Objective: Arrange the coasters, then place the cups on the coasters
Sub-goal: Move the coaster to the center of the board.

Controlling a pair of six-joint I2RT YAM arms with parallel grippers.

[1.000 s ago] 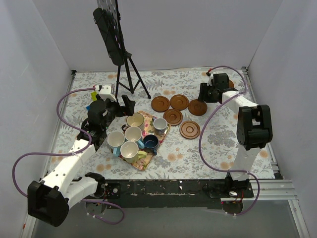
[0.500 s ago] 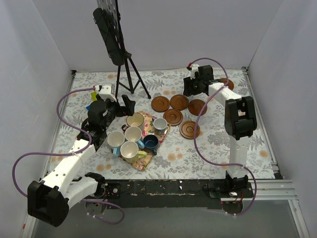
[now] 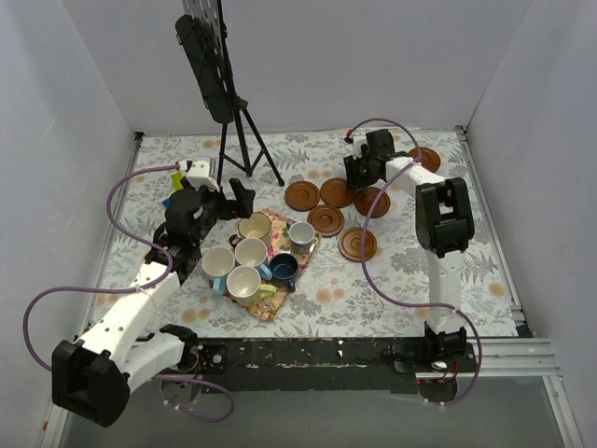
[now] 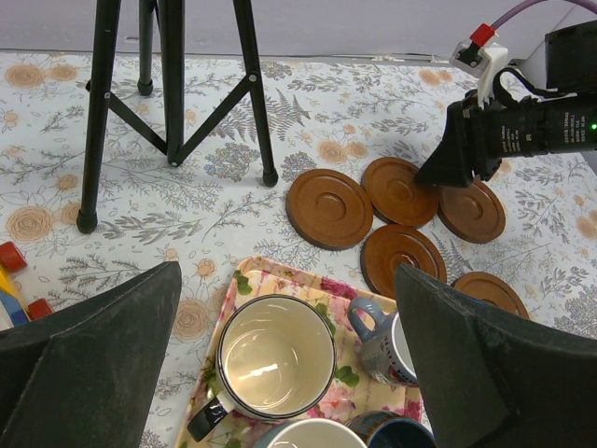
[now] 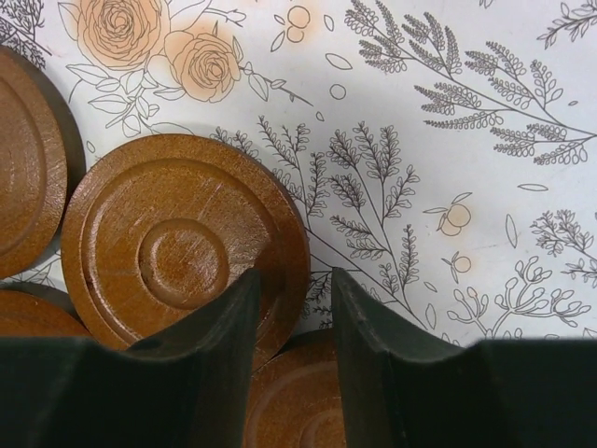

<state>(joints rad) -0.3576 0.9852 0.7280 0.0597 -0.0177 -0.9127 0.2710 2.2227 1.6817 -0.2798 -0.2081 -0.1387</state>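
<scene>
Five brown coasters lie clustered right of centre, and another sits at the far right. My right gripper hangs low over the cluster's back row. In the right wrist view its jaws are open a little, straddling the right rim of one coaster without clamping it. A second coaster lies just below. Several cups stand on a floral tray. My left gripper is wide open and empty, above the tray's far end near a cream cup and a grey-blue cup.
A black tripod carrying a dark panel stands at the back left. Colourful toy blocks lie left of the tray, by the left arm. White walls enclose the flowered table cloth on three sides.
My right arm has swung left from the far-right coaster to the coaster cluster, and its jaws have narrowed. The left arm, cups and tray have not moved.
</scene>
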